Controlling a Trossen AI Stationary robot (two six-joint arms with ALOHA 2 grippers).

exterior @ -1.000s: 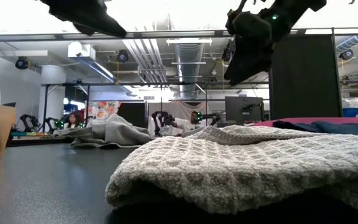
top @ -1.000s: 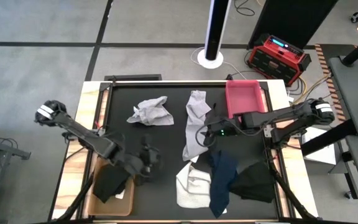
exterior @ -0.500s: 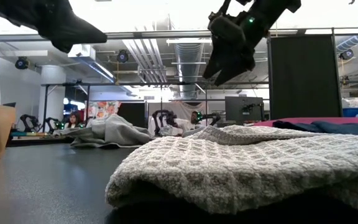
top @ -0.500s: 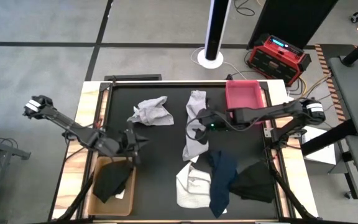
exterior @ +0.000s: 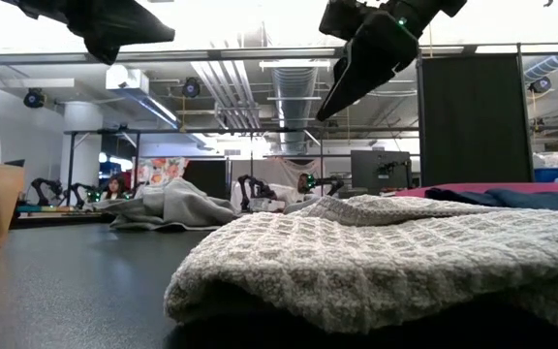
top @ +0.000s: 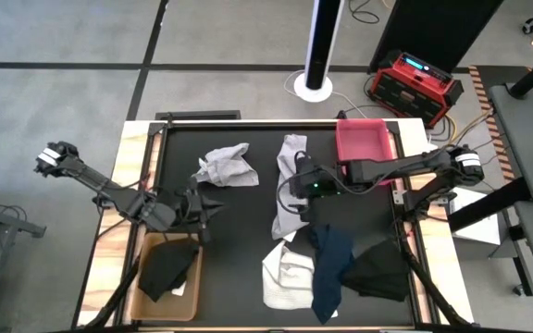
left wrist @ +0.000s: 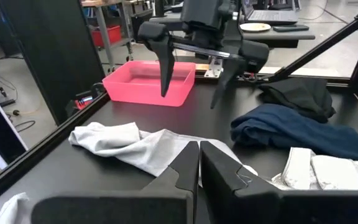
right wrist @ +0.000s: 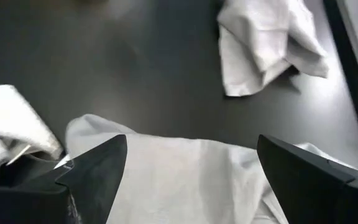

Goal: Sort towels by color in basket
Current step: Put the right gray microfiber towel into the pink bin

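The right gripper (top: 294,176) hangs with jaws spread wide, empty, above the long light grey towel (top: 291,190) mid-table, its arm reaching across from the right. The left gripper (top: 204,205), jaws pressed together and empty, hovers beside the brown basket (top: 137,294) holding a black towel (top: 165,271).

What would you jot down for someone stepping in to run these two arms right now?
Left gripper: shut, empty, above the table beside the brown basket.
Right gripper: open, empty, over the long light grey towel mid-table.
Done: one black towel lies in the brown basket.
The pink bin at the far right corner looks empty.
Left on the table: the crumpled light grey towel, the long light grey one, a white waffle towel, the navy towel, another black towel.
Likely next: the right gripper drops onto the long grey towel.
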